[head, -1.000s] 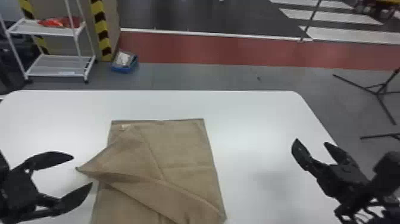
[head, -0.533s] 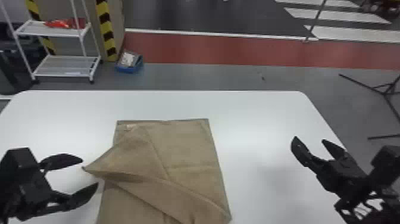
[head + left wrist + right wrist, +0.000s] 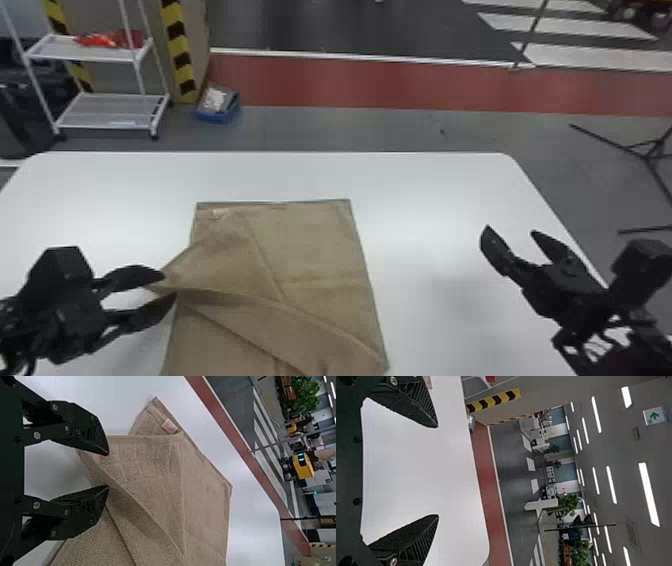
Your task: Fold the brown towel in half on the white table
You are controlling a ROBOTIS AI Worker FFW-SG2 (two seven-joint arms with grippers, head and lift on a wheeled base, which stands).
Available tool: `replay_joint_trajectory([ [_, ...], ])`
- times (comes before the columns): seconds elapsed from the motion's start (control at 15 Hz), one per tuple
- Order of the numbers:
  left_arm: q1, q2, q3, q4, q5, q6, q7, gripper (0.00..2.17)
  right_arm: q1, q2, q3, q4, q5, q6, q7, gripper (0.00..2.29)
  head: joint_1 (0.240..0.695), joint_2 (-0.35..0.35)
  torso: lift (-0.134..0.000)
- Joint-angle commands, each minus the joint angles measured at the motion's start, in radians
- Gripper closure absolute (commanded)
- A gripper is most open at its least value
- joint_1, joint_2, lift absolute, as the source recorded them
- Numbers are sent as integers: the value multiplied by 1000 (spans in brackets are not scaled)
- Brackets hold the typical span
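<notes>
The big white tabletop (image 3: 275,175) holds the brown towel (image 3: 320,250), which lies where it was a moment ago, on the left side and running toward the robot. It looks messy, not folded in half: one layer lies slantwise over the rest. The right pincer (image 3: 510,230) is open and well apart from the towel, over by the tabletop's right side, and it is about where it was. The left pincer (image 3: 170,285) is what has changed. It has come in to the towel's left edge, and its two fingers are nearer each other than before, but there is a gap between them, so it is open and not gripping. Between those fingers pokes the loose corner (image 3: 160,284) of the top layer. I can't tell if that corner touches the tabletop. To me this looks like the start of a grab, so the fold itself has a long way to go. Next, the left pincer should shut on the cloth. It could pinch only the thin tip and let it slip, or catch the layer under it too. A little pale tag (image 3: 169,426) sits near another corner, clear of the fingers.
</notes>
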State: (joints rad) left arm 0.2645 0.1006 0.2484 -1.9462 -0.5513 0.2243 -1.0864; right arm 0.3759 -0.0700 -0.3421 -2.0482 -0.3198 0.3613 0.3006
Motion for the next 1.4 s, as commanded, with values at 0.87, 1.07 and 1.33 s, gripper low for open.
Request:
replay_joint_trajectory([
  [0.87, 18, 5, -32, -83, 62, -19, -30, 1885, -537, -2, 402, 476, 220, 255, 0, 83, 695, 36, -126],
  [1.07, 7, 11, -69, -82, 62, -32, -30, 1885, -652, 27, 443, 615, 261, 258, 0, 83, 695, 66, -126],
  [1.33, -19, 16, -110, -63, 60, -35, -32, 1885, -759, 41, 503, 773, 318, 285, 12, 191, 695, 68, -126],
])
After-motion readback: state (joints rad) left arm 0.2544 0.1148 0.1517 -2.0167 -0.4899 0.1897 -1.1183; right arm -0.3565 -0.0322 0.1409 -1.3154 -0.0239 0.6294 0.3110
